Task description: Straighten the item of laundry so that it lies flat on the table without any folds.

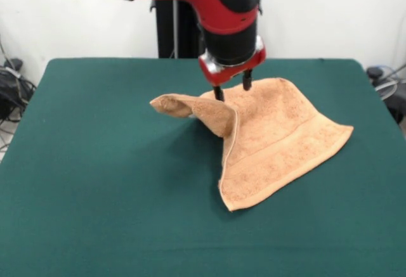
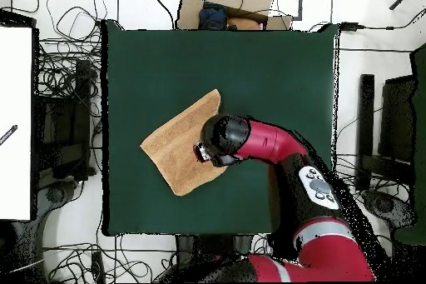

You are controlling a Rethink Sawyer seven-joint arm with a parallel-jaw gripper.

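The item of laundry [image 1: 279,137], a peach-orange towel, lies right of centre on the green table [image 1: 95,163]. Its right part rests flat with a woven band near the hem. Its left corner is raised and folded over into a standing flap. My gripper [image 1: 232,88] is at the towel's rear edge, just above the peak of that fold, with its two black fingers apart and open. From overhead, the towel [image 2: 175,151] sits left of centre on the table [image 2: 250,64], and the gripper [image 2: 202,152] covers its right edge.
A cardboard box [image 2: 229,6] sits beyond the table's top edge in the overhead view. Cables [image 2: 71,97] lie along the left side beside a white panel [image 2: 15,122]. More cables [image 1: 9,93] show at the front view's left.
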